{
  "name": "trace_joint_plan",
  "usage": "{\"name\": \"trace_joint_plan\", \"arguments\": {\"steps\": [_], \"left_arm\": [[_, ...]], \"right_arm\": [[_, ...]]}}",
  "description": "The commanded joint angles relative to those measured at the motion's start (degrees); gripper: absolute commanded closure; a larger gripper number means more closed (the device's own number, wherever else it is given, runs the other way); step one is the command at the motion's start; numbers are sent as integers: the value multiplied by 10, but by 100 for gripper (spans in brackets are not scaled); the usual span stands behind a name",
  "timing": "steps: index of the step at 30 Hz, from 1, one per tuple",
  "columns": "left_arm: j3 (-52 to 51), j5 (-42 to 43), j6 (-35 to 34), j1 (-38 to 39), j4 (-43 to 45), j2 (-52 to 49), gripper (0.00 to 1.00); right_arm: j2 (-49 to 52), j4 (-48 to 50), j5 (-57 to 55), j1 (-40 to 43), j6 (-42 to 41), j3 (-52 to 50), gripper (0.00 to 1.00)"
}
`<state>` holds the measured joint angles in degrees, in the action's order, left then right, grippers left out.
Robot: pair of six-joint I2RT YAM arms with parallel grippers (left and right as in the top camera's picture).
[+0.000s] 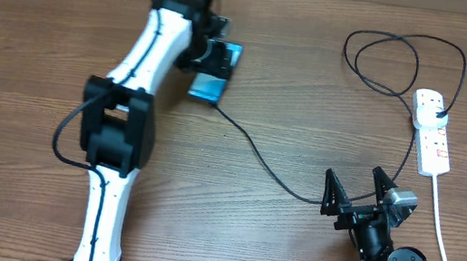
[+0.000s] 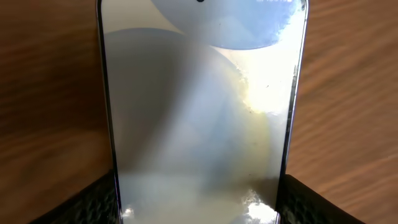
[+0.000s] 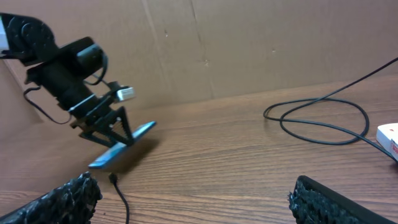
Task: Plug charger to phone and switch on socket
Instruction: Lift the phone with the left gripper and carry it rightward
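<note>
1. We see the left tool point(image 1: 214, 62) pinching the phone point(image 1: 208, 89) across its width, toward the far edge of the worktop point(image 1: 34, 48) and left of the middle. In the left wrist view its pads point(image 2: 93, 202) sit against both long edges of the phone.
2. In the right wrist view the phone is tilted, with 1 end low near the worktop and the other raised.
3. The right tool point(image 1: 354, 195) is spread wide with nothing between its fingers, close to the near edge on the right side.
4. The charger point(image 1: 258, 152) runs from the phone's low end across the worktop, passes the right tool and loops near the far right corner. Its plug point(image 1: 438, 108) appears to sit in the socket point(image 1: 433, 145) by the right edge. We cannot tell whether the small connector is seated in the phone or only just beside it.
5. We judge the phone stiff, light and slick on its glass, so it is likely to pivot in a 2-point pinch. The side edges near the middle are the place to hold it.
6. The charger's cable is thin and limp and would buckle if pushed. We would take it right behind the connector, where it is stiff.
7. The socket looks light enough to slide, so a switch wants a straight downward press. We cannot read whether the switches are on.
</note>
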<state>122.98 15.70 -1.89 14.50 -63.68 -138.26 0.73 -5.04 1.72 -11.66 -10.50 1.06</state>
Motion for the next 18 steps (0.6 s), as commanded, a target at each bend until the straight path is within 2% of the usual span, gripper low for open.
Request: {"name": "trace_joint_plan", "arguments": {"steps": [1,8,14,18], "left_arm": [[17,22,-55,24,-4,3,96],[20,19,-217,51,-60,4,96],[21,47,-401,37,-155,4,96],[21,149,-414,18,-196,4,96]], "right_arm": [[-6,4,3,1,1,-6,0],[-6,4,3,1,1,-6,0],[-6,4,3,1,1,-6,0],[-6,4,3,1,1,-6,0]]}}
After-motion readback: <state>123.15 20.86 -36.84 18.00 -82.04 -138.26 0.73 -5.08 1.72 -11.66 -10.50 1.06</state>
